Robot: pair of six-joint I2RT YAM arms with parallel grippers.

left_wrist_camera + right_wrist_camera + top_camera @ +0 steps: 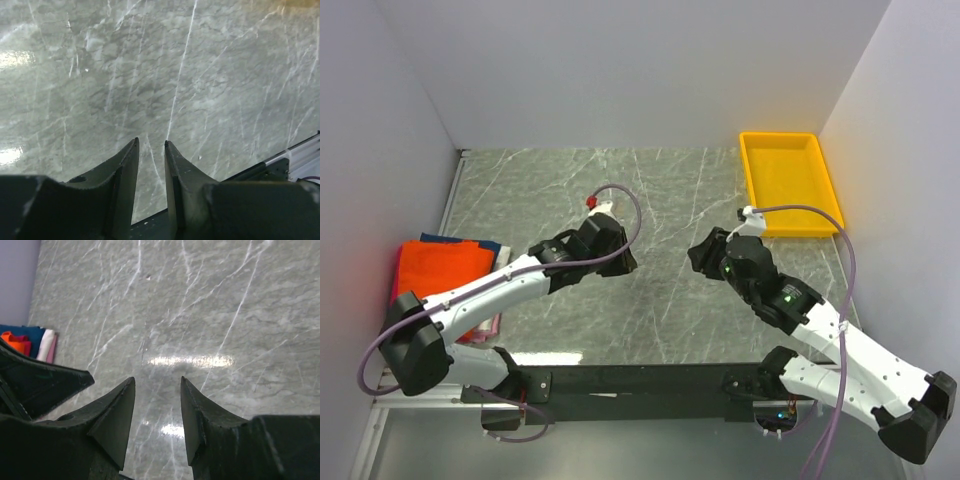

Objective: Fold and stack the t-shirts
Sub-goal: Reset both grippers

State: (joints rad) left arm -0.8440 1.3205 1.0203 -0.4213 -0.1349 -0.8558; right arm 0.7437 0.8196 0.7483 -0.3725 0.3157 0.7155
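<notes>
T-shirt stack (440, 265) partly hidden under left arm (480, 290); lower shirts showed as edges only, count unclear. Right wrist view: stack cut by left edge, tucked behind dark shape (42, 385), perhaps other arm's.

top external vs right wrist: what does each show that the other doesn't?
Only top external: the yellow tray in the far right corner of the table. Only right wrist: the right claw seen close up, jaws apart with nothing between them, over bare tabletop. Both: the marble table and the stack of t-shirts by the left wall, its orange shirt showing in each view.
</notes>
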